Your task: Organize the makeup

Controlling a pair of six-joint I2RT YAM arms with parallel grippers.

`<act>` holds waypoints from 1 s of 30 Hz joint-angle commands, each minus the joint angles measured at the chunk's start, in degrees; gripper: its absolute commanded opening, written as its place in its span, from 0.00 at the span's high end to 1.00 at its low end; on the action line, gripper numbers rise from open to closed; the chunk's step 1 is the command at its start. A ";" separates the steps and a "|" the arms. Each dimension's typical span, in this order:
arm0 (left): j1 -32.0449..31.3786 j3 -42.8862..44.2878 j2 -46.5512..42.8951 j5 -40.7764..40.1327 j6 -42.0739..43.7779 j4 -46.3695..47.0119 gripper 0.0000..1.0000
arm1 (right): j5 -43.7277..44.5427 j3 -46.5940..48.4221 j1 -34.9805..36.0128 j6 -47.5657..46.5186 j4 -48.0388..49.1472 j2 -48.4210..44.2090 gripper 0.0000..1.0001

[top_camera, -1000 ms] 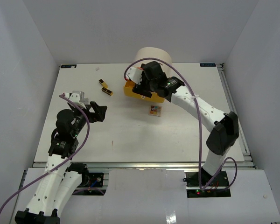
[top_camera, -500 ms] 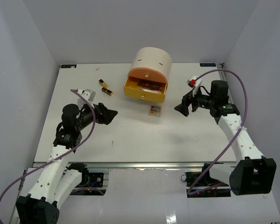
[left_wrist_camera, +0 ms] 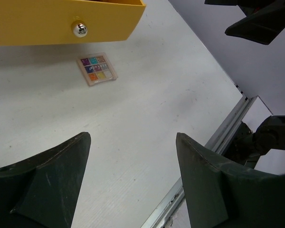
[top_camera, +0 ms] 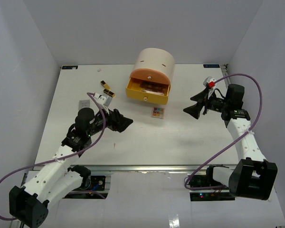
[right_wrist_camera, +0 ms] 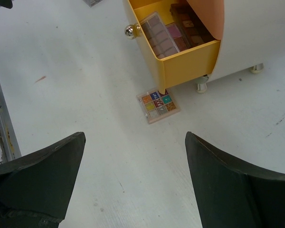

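Observation:
A small square eyeshadow palette [top_camera: 157, 112] with colourful pans lies on the table in front of the open yellow drawer [top_camera: 147, 91]. It also shows in the left wrist view [left_wrist_camera: 97, 69] and the right wrist view [right_wrist_camera: 157, 105]. Two flat palettes [right_wrist_camera: 160, 38] with pink and brown pans lie inside the drawer [right_wrist_camera: 190, 66]. Two black-and-gold lipstick tubes [top_camera: 107, 89] lie at the back left. My left gripper [top_camera: 126, 122] [left_wrist_camera: 133, 135] is open and empty, left of the loose palette. My right gripper [top_camera: 191, 104] [right_wrist_camera: 135, 135] is open and empty, to its right. No sponges are in view.
The cream cylindrical drawer unit [top_camera: 155, 61] stands at the back centre on small feet. A small grey flat item [top_camera: 84, 103] lies at the left, behind the left arm. The metal front rail [left_wrist_camera: 213, 142] marks the table's near edge.
My right arm has pulled back from the drawer and now hangs to the right of it. My left gripper has moved right, toward the table's middle. The drawer stays open.

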 commanded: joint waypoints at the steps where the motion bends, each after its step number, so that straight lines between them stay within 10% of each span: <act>1: -5.33 -1.75 2.77 -7.12 -2.46 4.16 0.17 | -2.50 -0.75 -0.67 0.71 2.43 0.07 0.08; 15: -22.22 -10.60 17.44 -35.95 -9.27 35.60 0.16 | -2.09 -1.66 -2.94 2.16 2.60 0.46 0.07; 30: -22.55 3.49 48.14 -32.41 1.59 47.46 0.31 | -3.71 -1.96 -4.45 1.77 2.34 0.99 0.07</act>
